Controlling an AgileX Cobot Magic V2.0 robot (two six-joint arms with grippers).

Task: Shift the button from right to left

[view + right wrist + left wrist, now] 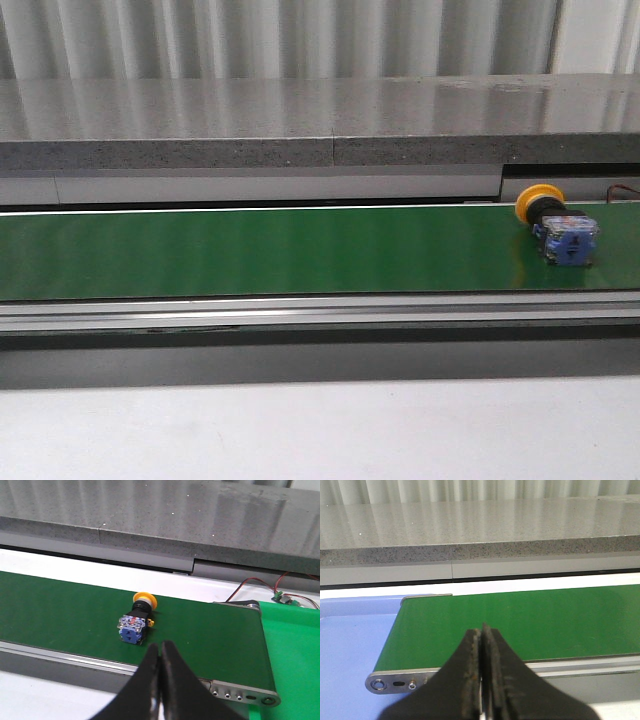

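Observation:
The button (560,228) lies on its side at the right end of the green belt (250,250), yellow cap toward the back, blue block toward the front. In the right wrist view the button (136,622) rests on the belt just beyond my right gripper (160,647), which is shut and holds nothing. My left gripper (481,630) is shut too, hovering over the near rail at the left end of the belt (520,620), with nothing between its fingers. Neither gripper shows in the front view.
A grey stone-like ledge (300,120) runs behind the belt. A metal rail (300,310) borders the belt's front. A blue surface (350,645) lies past the belt's left end, a green surface (295,650) past its right end, with red-black wires (260,582) there.

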